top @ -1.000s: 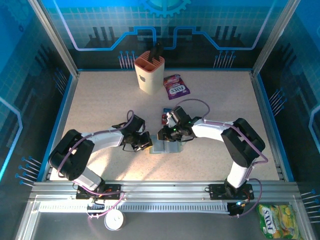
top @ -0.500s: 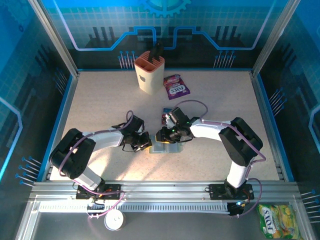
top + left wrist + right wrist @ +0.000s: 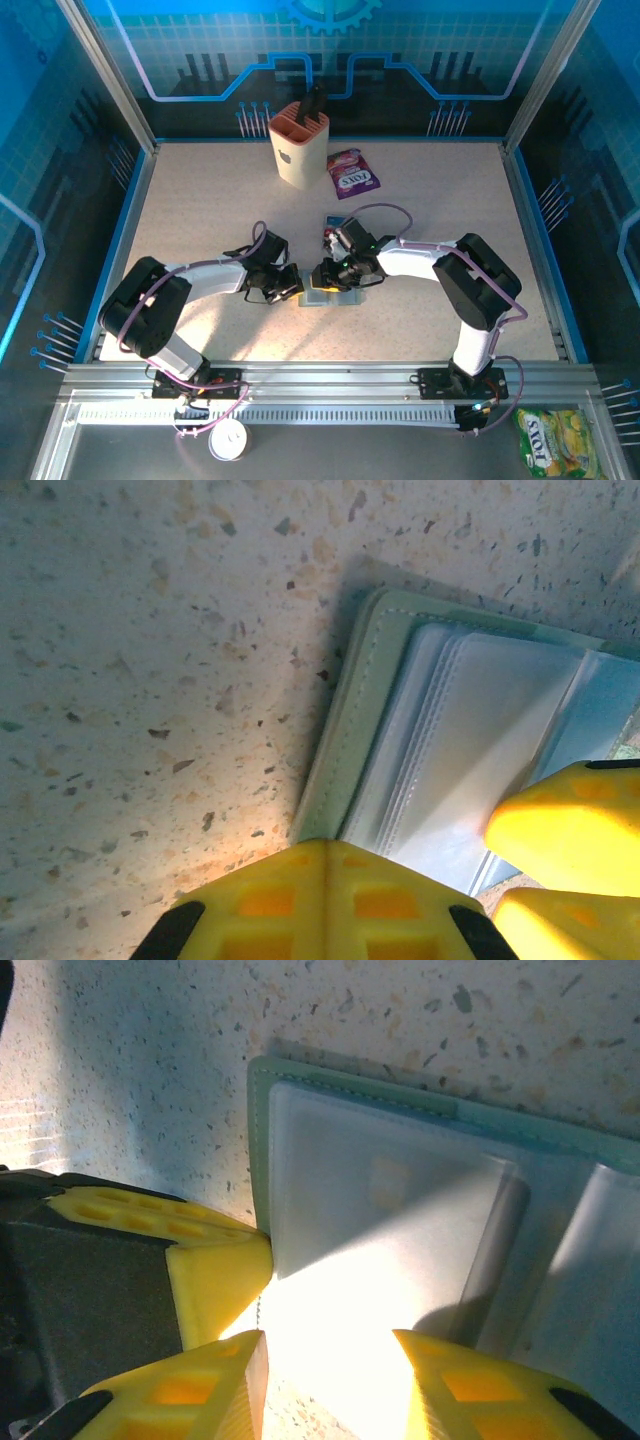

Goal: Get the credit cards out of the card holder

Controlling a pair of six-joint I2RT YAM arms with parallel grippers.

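- Top view: the card holder (image 3: 341, 297) lies at frame centre. My left gripper (image 3: 287, 285) and right gripper (image 3: 326, 274) meet there, and cards (image 3: 328, 237) lie just above.
- Left wrist: my fingers (image 3: 260, 905) are together at the holder's corner.
- Right wrist: my jaws stand apart. The sleeves (image 3: 400, 1210) look empty, so the task is probably near completion.

One card holder (image 3: 352, 720), one slotted cup (image 3: 298, 147), two candy packets (image 3: 352, 172) (image 3: 555, 440).

The right gripper (image 3: 322, 274) moves a little further left over the card holder (image 3: 345, 297), closing on the left gripper (image 3: 292, 286) until their yellow fingertips sit just beside each other. Its forearm and elbow follow leftward, and it covers more of the holder.
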